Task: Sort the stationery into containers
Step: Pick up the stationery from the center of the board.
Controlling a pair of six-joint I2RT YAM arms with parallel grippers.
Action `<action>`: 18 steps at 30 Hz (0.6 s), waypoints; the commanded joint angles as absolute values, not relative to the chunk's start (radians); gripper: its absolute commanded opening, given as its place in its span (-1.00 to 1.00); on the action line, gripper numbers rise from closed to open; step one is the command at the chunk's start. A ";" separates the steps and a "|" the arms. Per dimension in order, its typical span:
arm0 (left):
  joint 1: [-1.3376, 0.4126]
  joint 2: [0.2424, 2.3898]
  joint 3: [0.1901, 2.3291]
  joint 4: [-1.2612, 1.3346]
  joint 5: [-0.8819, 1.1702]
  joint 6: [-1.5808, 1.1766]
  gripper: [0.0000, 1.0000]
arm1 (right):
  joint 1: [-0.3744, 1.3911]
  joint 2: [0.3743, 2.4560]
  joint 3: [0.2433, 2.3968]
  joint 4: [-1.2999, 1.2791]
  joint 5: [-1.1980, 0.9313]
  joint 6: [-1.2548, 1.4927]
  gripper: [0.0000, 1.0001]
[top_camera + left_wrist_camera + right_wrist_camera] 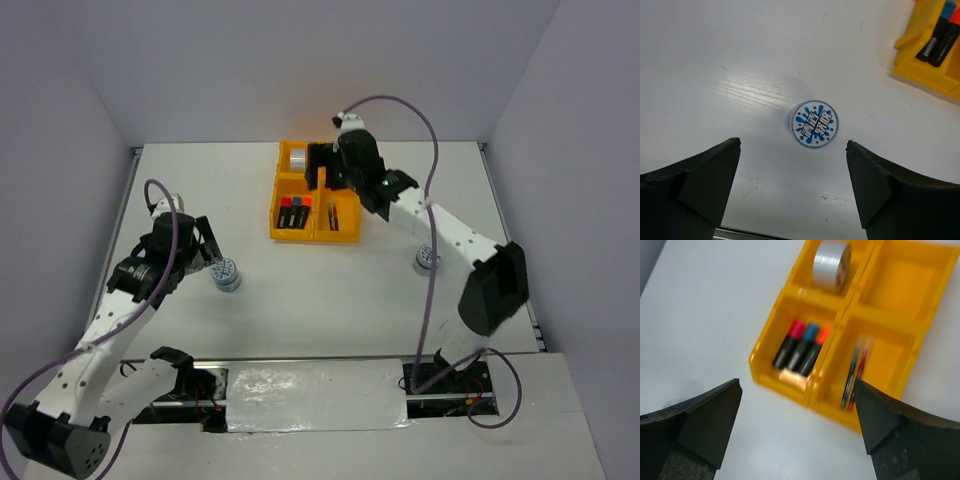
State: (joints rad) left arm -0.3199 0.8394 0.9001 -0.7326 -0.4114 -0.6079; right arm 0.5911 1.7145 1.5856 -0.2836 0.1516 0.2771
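From where I stand, the likeliest slip is on the left. The left end effector point(793, 144) hangs wide open above the tabletop point(740, 60). A small blue-white tub point(814, 124) stands on end just ahead of its fingertips, a little nearer the right finger than the left. If it comes down and closes from there, I'd expect one finger to reach the tub first and push it aside or tip it over. On its side, a round thing like that would run off across the smooth surface. The second tub point(428, 261) sits well to the right, just beside the right arm's forearm and its dangling cable, so a careless swing could knock it. The right end effector point(796, 385), also spread wide and holding nothing, hovers over the yellow tray point(300, 236). From above it covers the far-right compartment. If the left arm carries its tub there, the two arms could crowd each other. As for the tray, the grey tape ring point(831, 265) stands in the far-left compartment. Three highlighters point(802, 345), capped pink, blue and orange, lie side by side in the near-left one. The two thin pens point(855, 371) lie together in the near-right one. The far-right compartment looks empty, and I'd guess the tubs belong there. By my reckoning, only the two tubs are left to sort.
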 commanded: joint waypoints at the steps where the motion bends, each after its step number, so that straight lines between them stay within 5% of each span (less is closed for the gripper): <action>1: -0.249 0.914 0.913 -0.677 -0.293 -0.641 0.99 | 0.653 1.510 1.390 -0.219 0.091 0.327 0.99; 7: -0.248 1.115 0.827 -0.489 -0.213 -0.724 0.99 | 0.808 1.229 0.999 -0.181 0.075 0.371 0.99; 18: -0.262 1.261 0.763 -0.410 -0.222 -0.735 0.99 | 0.879 1.126 0.802 -0.169 0.026 0.367 0.99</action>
